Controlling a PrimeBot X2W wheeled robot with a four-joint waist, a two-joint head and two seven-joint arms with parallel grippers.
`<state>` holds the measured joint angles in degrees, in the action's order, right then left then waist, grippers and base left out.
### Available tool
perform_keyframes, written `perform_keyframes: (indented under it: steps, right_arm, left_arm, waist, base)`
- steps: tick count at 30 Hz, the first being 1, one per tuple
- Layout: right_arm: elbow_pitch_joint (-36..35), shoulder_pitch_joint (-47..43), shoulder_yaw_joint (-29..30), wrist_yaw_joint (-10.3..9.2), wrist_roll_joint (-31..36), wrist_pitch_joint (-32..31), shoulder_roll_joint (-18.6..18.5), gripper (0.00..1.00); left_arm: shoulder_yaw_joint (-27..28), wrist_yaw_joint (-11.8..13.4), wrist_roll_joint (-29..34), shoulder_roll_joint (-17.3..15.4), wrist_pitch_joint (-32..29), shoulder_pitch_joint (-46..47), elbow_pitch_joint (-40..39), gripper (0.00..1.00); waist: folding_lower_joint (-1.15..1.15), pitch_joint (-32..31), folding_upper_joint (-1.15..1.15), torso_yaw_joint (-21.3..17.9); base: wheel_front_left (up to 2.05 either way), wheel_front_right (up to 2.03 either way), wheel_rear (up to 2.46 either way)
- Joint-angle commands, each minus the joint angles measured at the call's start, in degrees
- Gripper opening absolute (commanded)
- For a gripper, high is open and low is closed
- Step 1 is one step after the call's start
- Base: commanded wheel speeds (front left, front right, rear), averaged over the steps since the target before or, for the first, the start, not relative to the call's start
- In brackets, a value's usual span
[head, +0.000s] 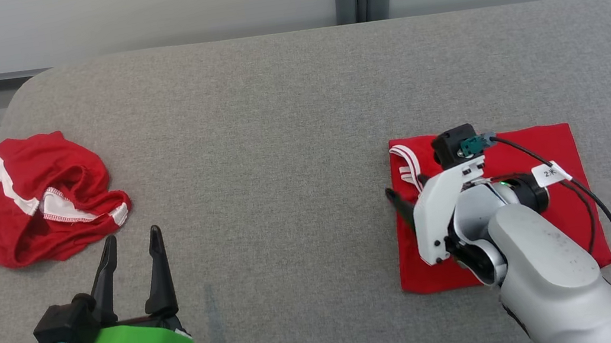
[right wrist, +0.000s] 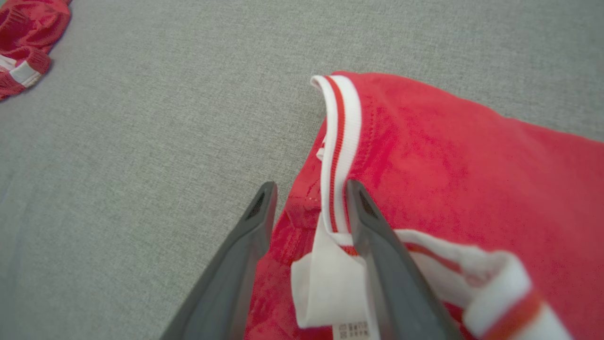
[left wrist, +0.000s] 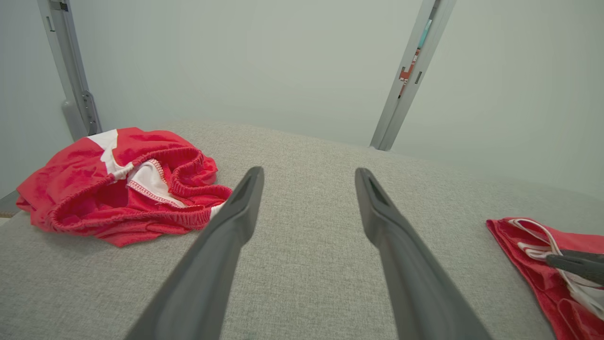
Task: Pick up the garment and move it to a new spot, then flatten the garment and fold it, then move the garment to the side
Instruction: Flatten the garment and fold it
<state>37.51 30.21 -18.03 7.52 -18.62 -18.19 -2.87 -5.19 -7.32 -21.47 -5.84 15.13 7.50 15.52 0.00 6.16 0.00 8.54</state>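
A folded red garment (head: 543,162) lies flat as a neat rectangle on the right of the grey surface. Its white, red-striped collar (right wrist: 340,141) is at its left edge. My right gripper (right wrist: 309,189) hovers low over that left edge with its jaws apart; the collar and red cloth lie loose between the fingers (right wrist: 377,245). In the head view the right gripper (head: 406,205) points left, partly hidden by its white mount. My left gripper (head: 131,250) stands open at the lower left, nothing between its fingers (left wrist: 226,236).
A second red garment (head: 37,197) with white trim lies crumpled at the far left, just beyond my left gripper; it is also in the left wrist view (left wrist: 118,184). The grey padded table (head: 277,139) stretches bare between both garments. A wall and posts stand behind.
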Motion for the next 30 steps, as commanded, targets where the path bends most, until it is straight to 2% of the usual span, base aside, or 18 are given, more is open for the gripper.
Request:
perform_keyframes:
  steps: [1,6,10,14,19,24,30]
  right_arm:
    - [-1.9,0.3,-1.2,-0.06,-2.6,0.5,-0.1,1.00]
    - [-12.3,-2.3,-5.1,-0.06,-11.7,0.5,-0.1,1.00]
    - [-21.3,-4.4,-3.9,-0.06,-13.6,1.7,-0.8,1.00]
    - [-26.9,-7.0,-0.1,-0.06,-10.0,4.9,-2.7,1.00]
    - [-32.2,-12.0,5.4,-0.06,-2.9,12.0,-5.1,1.00]
    - [-33.7,-17.9,10.4,-0.06,3.5,18.6,-6.8,1.00]
    - [-33.2,-22.9,14.5,-0.07,7.8,22.4,-7.1,1.00]
  left_arm:
    - [0.1,-0.2,-0.3,-0.3,0.0,0.7,0.2,1.00]
    - [0.9,-0.2,-0.3,-0.3,0.0,0.4,0.1,1.00]
    - [1.8,-0.2,-0.1,0.1,0.0,-0.4,-0.1,1.00]
    - [2.0,-0.2,0.3,0.4,0.0,-1.0,-0.3,1.00]
    - [2.6,-0.2,0.6,0.8,0.0,-1.7,-0.9,1.00]
    - [3.4,-0.2,1.0,1.1,0.0,-2.6,-1.3,1.00]
    - [3.7,-0.2,1.4,1.1,0.0,-3.6,-1.6,1.00]
  waist:
    - [0.00,-0.1,0.00,0.0]
    - [0.00,-0.3,0.00,-0.7]
    - [0.00,-0.6,0.00,-1.8]
    - [0.00,-1.3,0.00,-2.5]
    - [0.00,-2.4,0.00,-3.2]
    - [0.00,-3.7,0.00,-3.9]
    - [0.00,-4.9,0.00,-5.0]
  base:
    - [0.00,0.00,0.00]
    - [0.00,0.00,0.00]
    - [0.00,0.00,0.00]
    - [0.00,0.00,0.00]
    - [0.00,0.00,0.00]
    - [0.00,0.00,0.00]
    - [0.00,0.00,0.00]
